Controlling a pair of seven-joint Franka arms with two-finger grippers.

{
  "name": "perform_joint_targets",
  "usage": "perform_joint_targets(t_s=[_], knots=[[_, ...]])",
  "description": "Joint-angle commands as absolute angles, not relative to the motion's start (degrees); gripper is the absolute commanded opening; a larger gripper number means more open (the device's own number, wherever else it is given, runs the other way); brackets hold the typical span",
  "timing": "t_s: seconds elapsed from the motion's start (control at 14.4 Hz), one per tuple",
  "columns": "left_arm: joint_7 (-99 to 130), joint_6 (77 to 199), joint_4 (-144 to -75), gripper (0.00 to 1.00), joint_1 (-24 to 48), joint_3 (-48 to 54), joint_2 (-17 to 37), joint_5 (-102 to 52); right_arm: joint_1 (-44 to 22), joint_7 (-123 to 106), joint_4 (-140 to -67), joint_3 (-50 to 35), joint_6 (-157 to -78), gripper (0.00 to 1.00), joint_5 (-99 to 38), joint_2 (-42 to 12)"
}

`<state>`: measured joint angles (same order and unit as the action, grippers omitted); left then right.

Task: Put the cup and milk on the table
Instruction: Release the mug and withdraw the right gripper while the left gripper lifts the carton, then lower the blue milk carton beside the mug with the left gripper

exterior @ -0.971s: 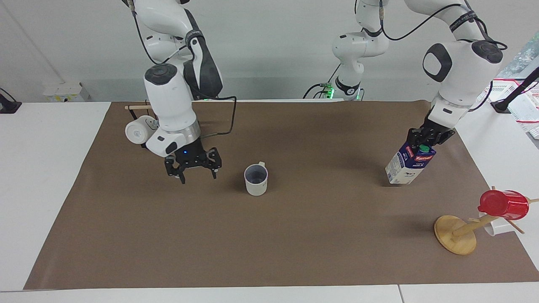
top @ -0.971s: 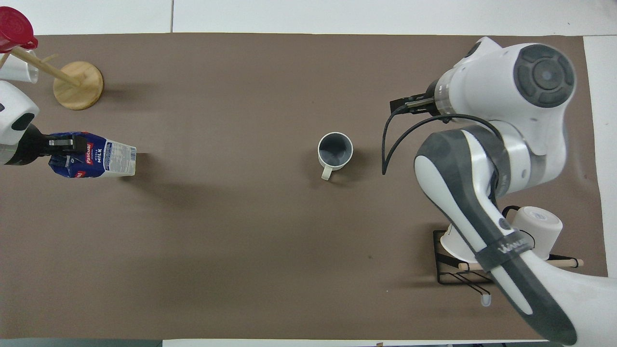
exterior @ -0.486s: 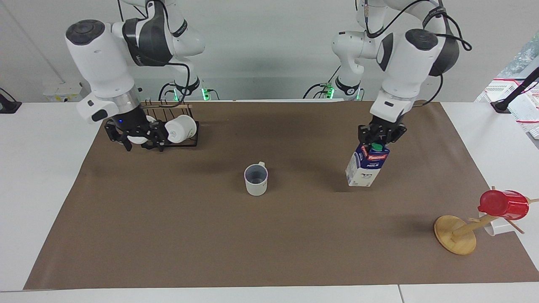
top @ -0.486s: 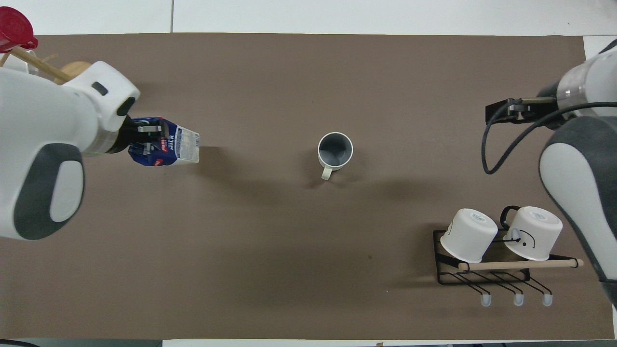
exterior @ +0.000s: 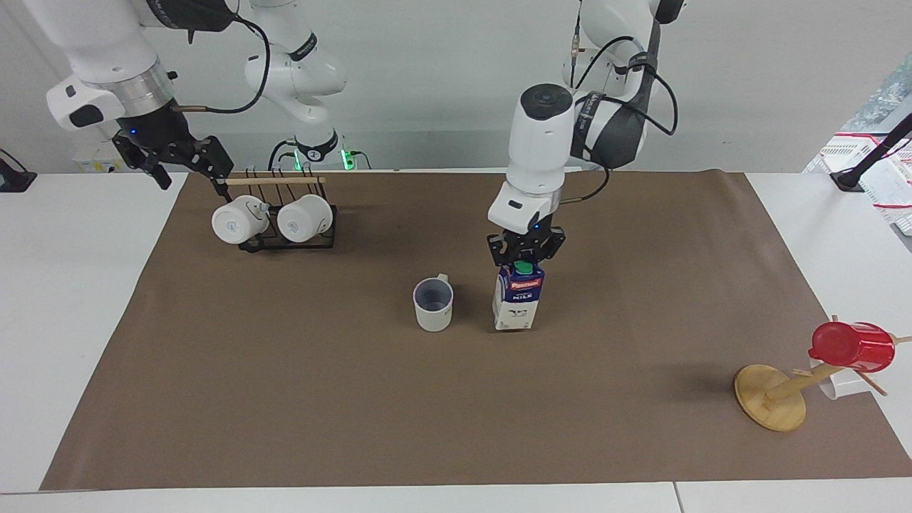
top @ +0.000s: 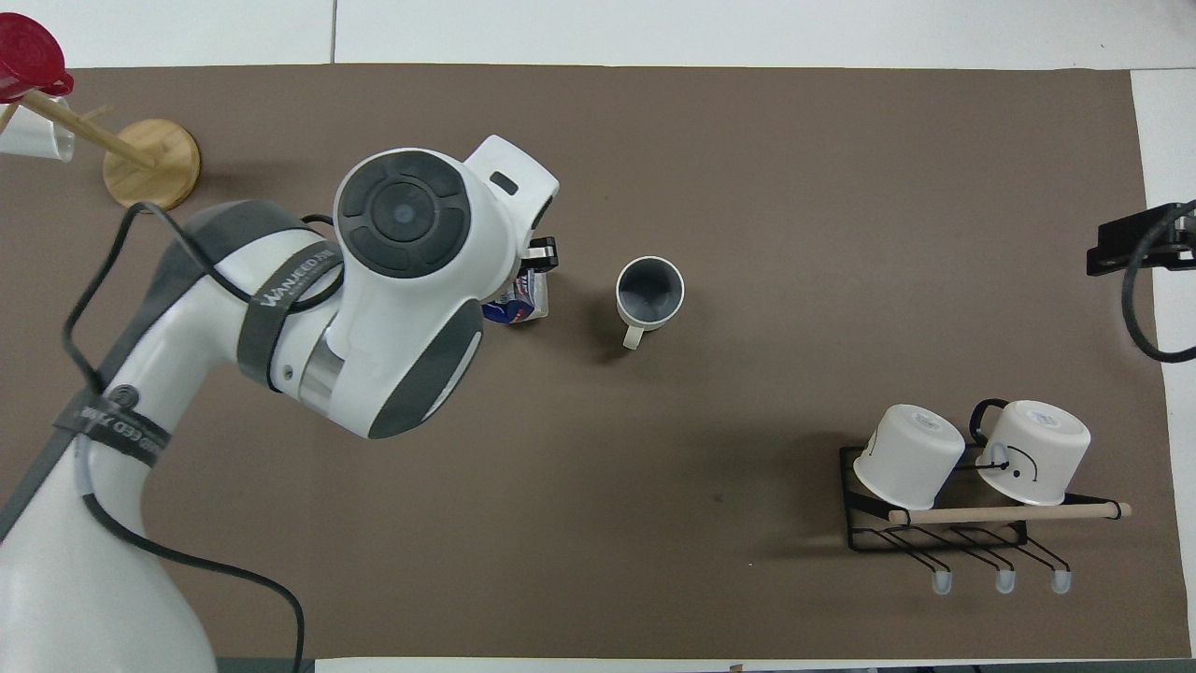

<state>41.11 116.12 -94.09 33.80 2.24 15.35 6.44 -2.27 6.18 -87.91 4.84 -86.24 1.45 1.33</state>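
Held upright just above the brown sheet of the table [exterior: 214, 399], the milk [exterior: 518, 299] is just beside the cup [exterior: 433, 304], toward the left arm's end. The left gripper [exterior: 525, 251] pinches the carton's top ridge from above, the forearm near vertical over it.

Facing view only: the green cap, the red label, the word MILK on the carton front. In the overhead view the left arm's wrist covers most of the carton, leaving one corner [top: 517, 307] showing; that view shows the cup's [top: 649, 290] grey-blue inside and its handle turned toward the robots.

Right gripper [exterior: 187, 165]: raised over the table edge at the right arm's end, fingers spread, holding nothing, near the black rack [exterior: 288, 239] with two white mugs [exterior: 274, 219].

Red cup [exterior: 851, 347]: hung on a tilted wooden stand [exterior: 773, 399], well apart at the left arm's end.
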Motion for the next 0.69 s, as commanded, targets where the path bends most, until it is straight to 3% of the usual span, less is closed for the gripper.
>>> perform_joint_targets(t_s=[0.0,0.62], knots=[[42.5,114.6,-91.0,0.00,36.1,1.3,17.6,8.0,-2.1,7.2,-87.8,4.4,-85.7,1.00,1.2,0.7],[45.3,114.9,-90.3,0.00,39.5,1.3,19.5,8.0,-2.6,7.2,-88.2,4.2,-85.3,1.00,1.2,1.1]])
